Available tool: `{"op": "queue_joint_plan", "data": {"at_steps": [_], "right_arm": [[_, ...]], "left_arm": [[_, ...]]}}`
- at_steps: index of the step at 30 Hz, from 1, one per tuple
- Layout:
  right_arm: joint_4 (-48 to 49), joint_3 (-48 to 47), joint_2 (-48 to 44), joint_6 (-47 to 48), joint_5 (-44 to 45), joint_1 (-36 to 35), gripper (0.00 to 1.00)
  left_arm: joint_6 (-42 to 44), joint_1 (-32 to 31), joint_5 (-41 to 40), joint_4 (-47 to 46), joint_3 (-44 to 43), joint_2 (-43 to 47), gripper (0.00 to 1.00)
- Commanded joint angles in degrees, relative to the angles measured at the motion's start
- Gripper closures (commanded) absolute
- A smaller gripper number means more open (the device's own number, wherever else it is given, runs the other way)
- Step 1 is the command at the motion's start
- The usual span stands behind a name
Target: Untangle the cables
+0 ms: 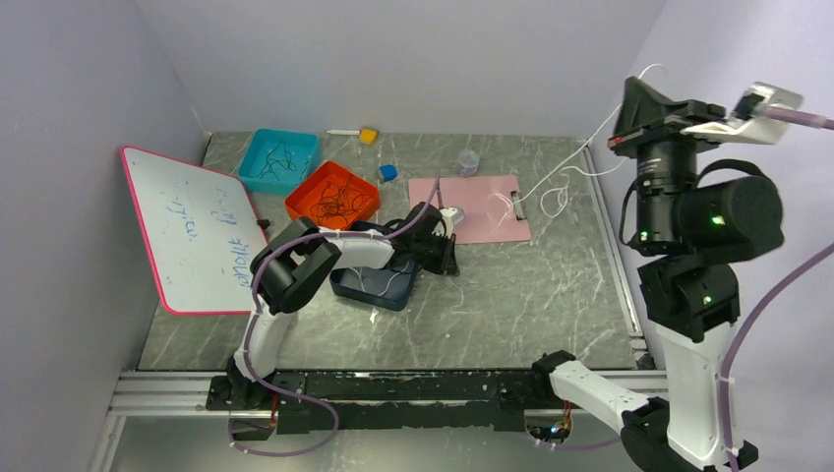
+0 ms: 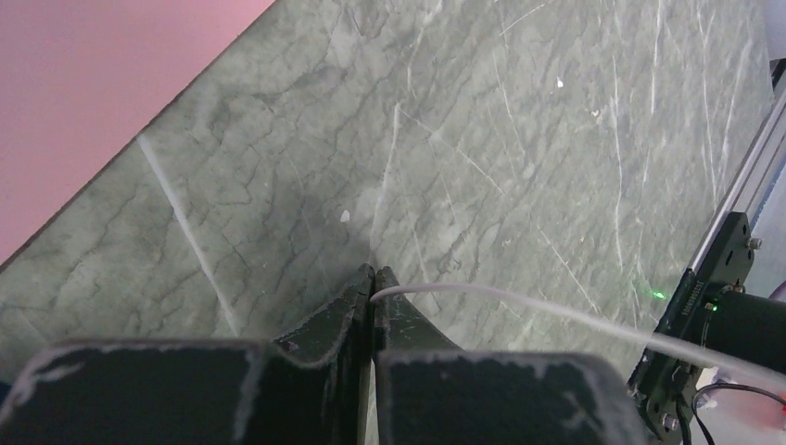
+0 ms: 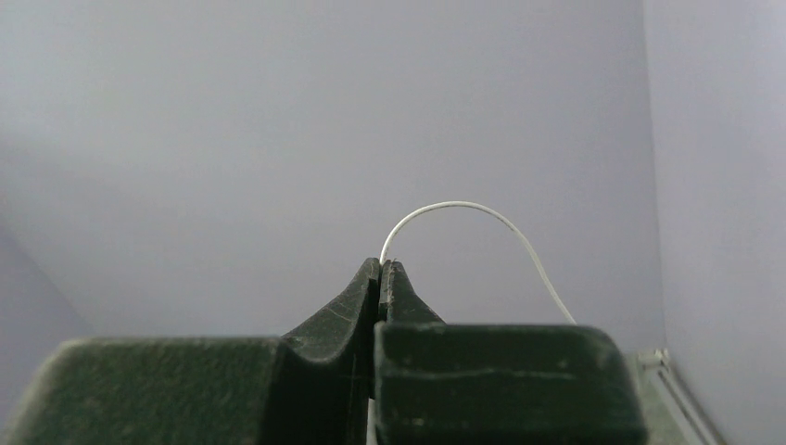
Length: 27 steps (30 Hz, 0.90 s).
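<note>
One thin white cable (image 1: 582, 155) rises from the table near the pink mat (image 1: 482, 221) to my right gripper (image 1: 635, 90), which is lifted high at the right. In the right wrist view that gripper (image 3: 381, 265) is shut on the white cable (image 3: 463, 205), which arcs up and falls away to the right. My left gripper (image 1: 449, 254) sits low by the mat's near left corner. Its jaws (image 2: 373, 275) are shut on a white cable (image 2: 556, 313) that trails off to the right above the table. Dark cables lie tangled in the orange tray (image 1: 305, 206) and the teal tray (image 1: 251, 157).
A dark blue tray (image 1: 388, 295) with a white strand lies under the left arm. A whiteboard (image 1: 192, 226) leans at the left wall. A yellow block (image 1: 368, 136), a blue block (image 1: 388, 172) and a small cup (image 1: 468, 162) stand at the back.
</note>
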<state>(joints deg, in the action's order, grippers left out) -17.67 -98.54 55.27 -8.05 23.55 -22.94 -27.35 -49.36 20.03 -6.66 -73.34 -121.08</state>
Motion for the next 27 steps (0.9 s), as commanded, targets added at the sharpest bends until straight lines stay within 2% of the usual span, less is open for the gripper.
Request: {"op": "queue_joint_plan", "data": {"at_steps": [1,27], "right_arm": [[4.4,-4.5,0.7,4.6,2.8,0.3,1.00],[12.2,-20.6,5.7,17.9,5.2,0.0,1.00]], "left_arm": [[1.7,-0.7,-2.2,3.6,-1.4,-2.5,0.93],[1.8,-1.2,-3.7,4.5,-2.3,-6.6,0.93]]}}
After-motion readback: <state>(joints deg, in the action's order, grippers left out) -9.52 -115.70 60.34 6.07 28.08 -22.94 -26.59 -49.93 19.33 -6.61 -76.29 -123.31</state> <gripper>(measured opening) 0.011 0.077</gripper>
